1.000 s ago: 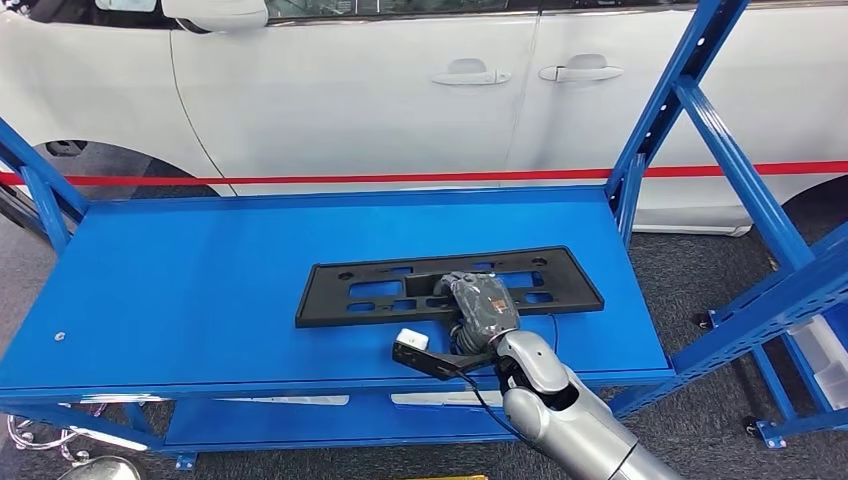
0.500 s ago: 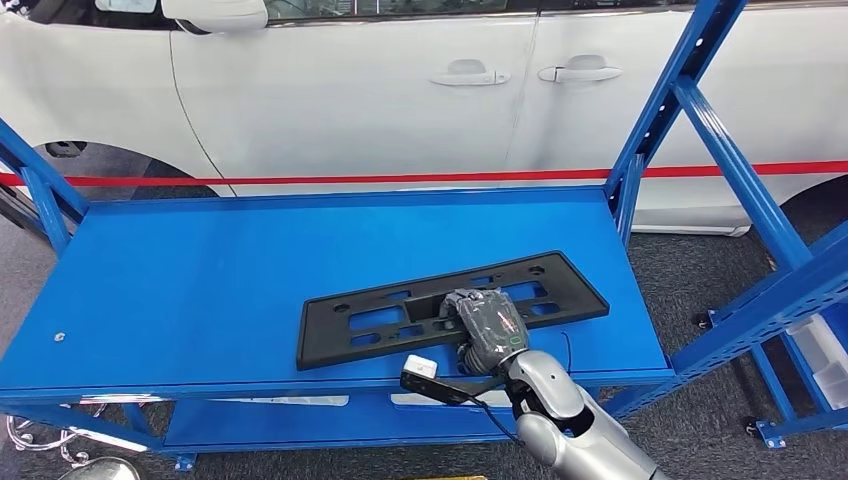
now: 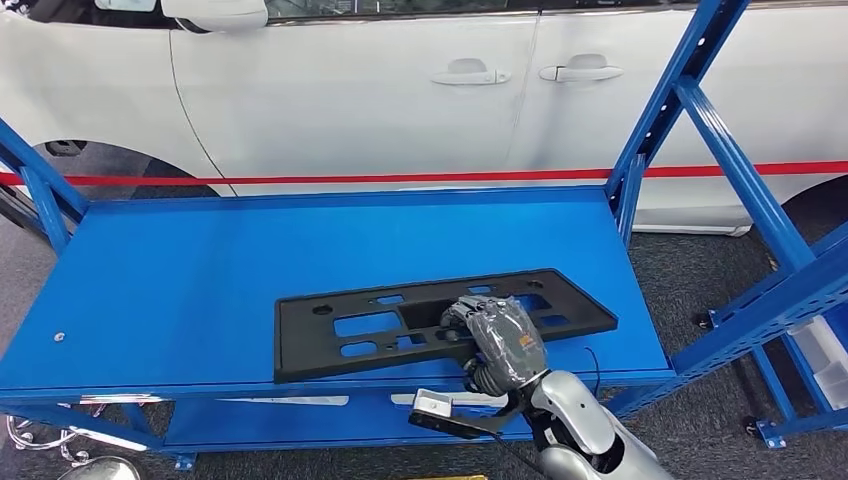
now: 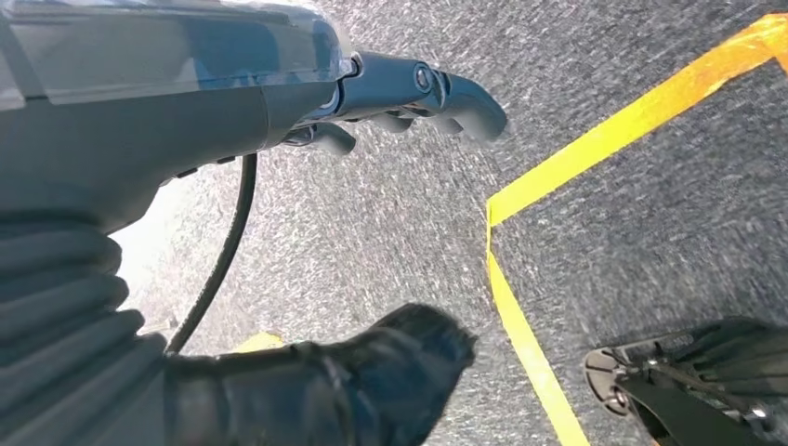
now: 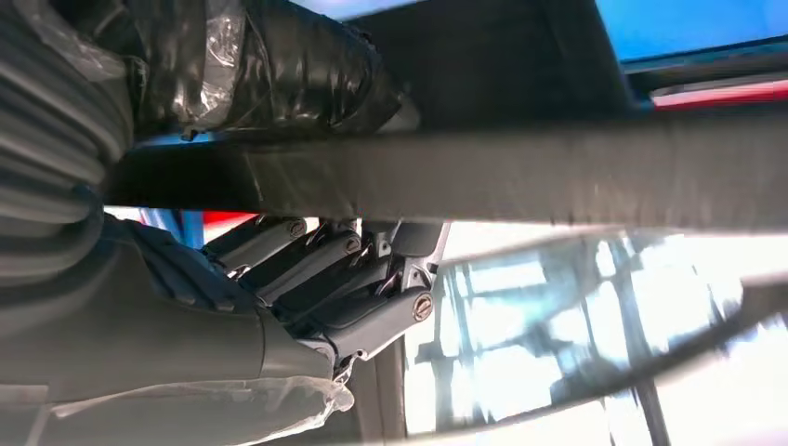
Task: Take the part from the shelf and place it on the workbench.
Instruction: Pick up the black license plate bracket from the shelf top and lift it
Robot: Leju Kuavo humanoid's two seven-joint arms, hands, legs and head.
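Your right hand (image 3: 502,340) comes in from 5 o'clock, fingers (image 5: 307,269) clenched around the black part's (image 3: 400,322) near edge; the part sits tilted over the blue shelf (image 3: 180,290); your left hand (image 4: 279,232) hangs released above the floor (image 4: 650,204).

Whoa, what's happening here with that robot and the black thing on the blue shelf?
The right robot hand grips a long black plastic part by its near edge, over the blue shelf. The part sits tilted, with both ends within the shelf's front edge. The left robot hand hangs open over the floor. A white car stands behind.
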